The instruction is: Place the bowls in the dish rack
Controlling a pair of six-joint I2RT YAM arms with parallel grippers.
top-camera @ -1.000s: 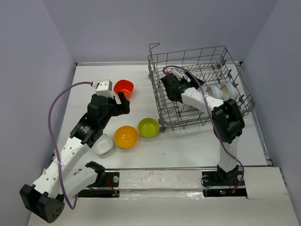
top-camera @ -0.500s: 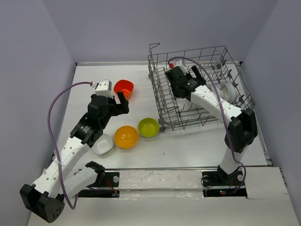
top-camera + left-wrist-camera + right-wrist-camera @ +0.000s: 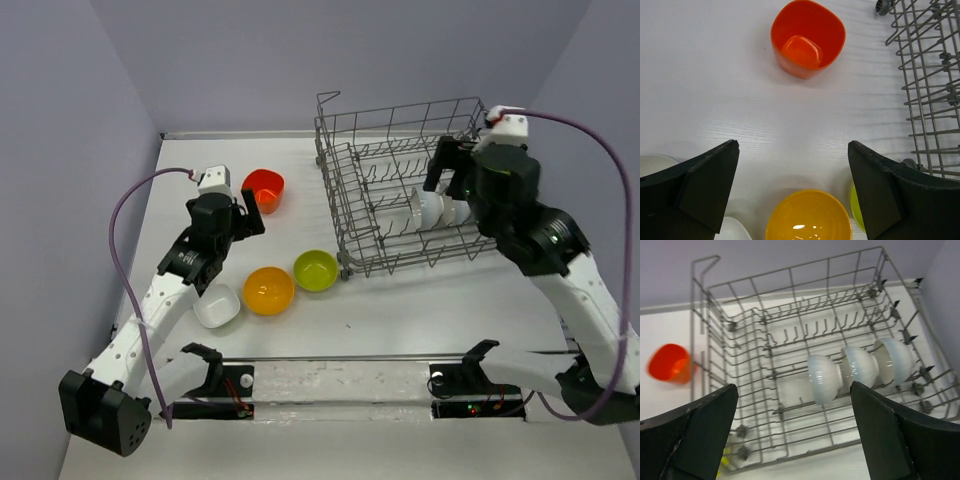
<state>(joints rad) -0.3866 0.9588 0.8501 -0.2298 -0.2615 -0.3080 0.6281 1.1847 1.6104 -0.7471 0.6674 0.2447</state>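
**Right gripper out of the rack, both grippers released**

Since a second ago the right gripper [image 3: 450, 175] has lifted out of the left-centre of the dish rack [image 3: 332, 190]. It now sits at the upper right of the top view, over the rack's right side. The left gripper [image 3: 252, 212] is almost where it was, left of centre.

Right gripper: jaws spread wide, nothing between them. Its wrist view looks down into the rack. Three white bowls [image 3: 823, 377] stand on edge in a row among the prongs, right of centre in that view, each just beside its neighbour.

Left gripper: jaws wide apart and empty, hovering above the table [image 3: 715, 100].
- The red-orange bowl [image 3: 807, 37] is upright at top centre of the left wrist view, apart from the fingers.
- The orange-yellow bowl [image 3: 807, 222] is at bottom centre of that view, showing between the two fingers.
- The lime green bowl [image 3: 316, 270] is just right of it, near the rack's lower left corner.
- Two white bowls lie on the table at lower left of the left wrist view, left of the orange-yellow bowl.
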